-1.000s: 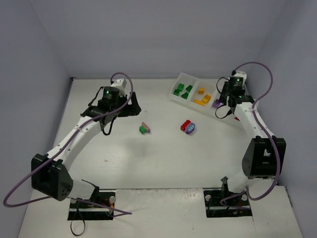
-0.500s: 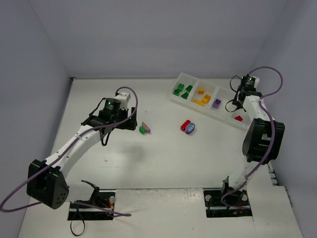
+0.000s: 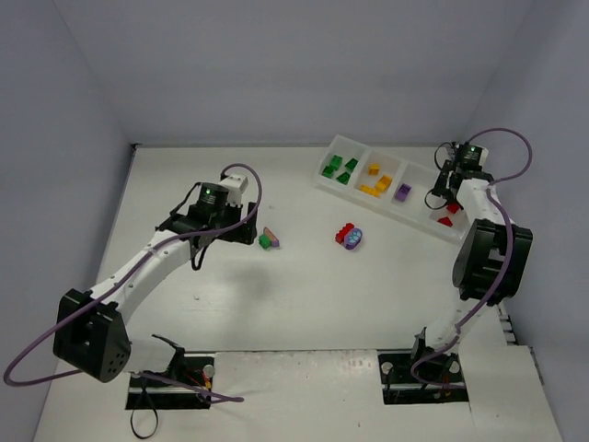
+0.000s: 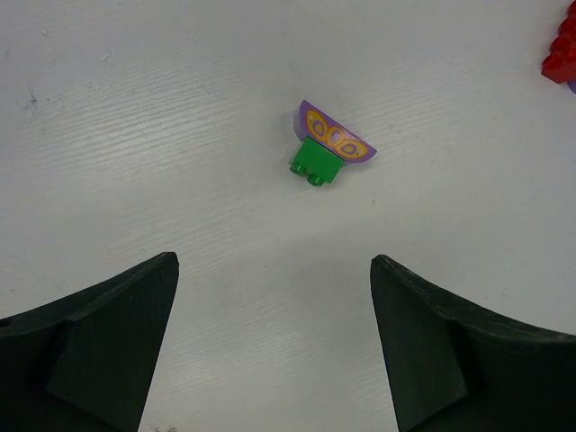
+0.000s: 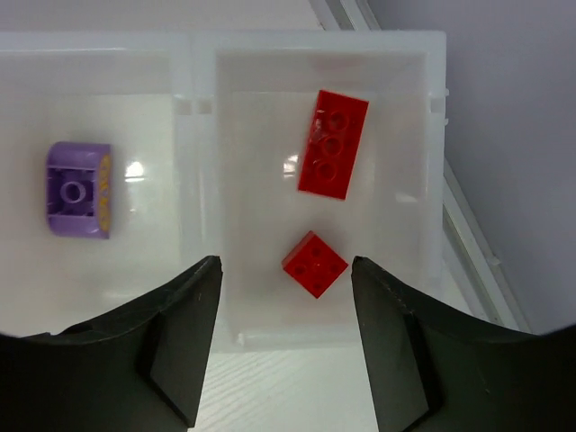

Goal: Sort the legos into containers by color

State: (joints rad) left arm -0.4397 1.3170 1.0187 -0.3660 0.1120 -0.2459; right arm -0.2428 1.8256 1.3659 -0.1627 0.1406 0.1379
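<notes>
In the end compartment (image 5: 396, 207) of the tray (image 5: 315, 38), a long red brick (image 5: 333, 144) and a small red brick (image 5: 314, 264) are seen lying flat. A purple brick (image 5: 79, 189) lies in the compartment beside it. The right end effector (image 5: 285, 265) is held above the small red brick with its jaws parted and nothing gripped, so a red drop-off is judged complete.

On the worktop (image 4: 135, 108), well apart from the tray, four legos are not yet sorted. A green brick (image 4: 315, 162) touches a purple winged piece (image 4: 333, 142), and a loose red brick (image 3: 344, 232) touches a rounded purple piece (image 3: 355, 238). The left end effector (image 4: 273, 270) is held near the green brick, its jaws spread wide and empty.

The step in hand is judged to be the approach to that green brick. For the next move, the jaws would have to be lowered around the green brick alone and closed. The brick would then be carried to the green compartment (image 3: 339, 151).
</notes>
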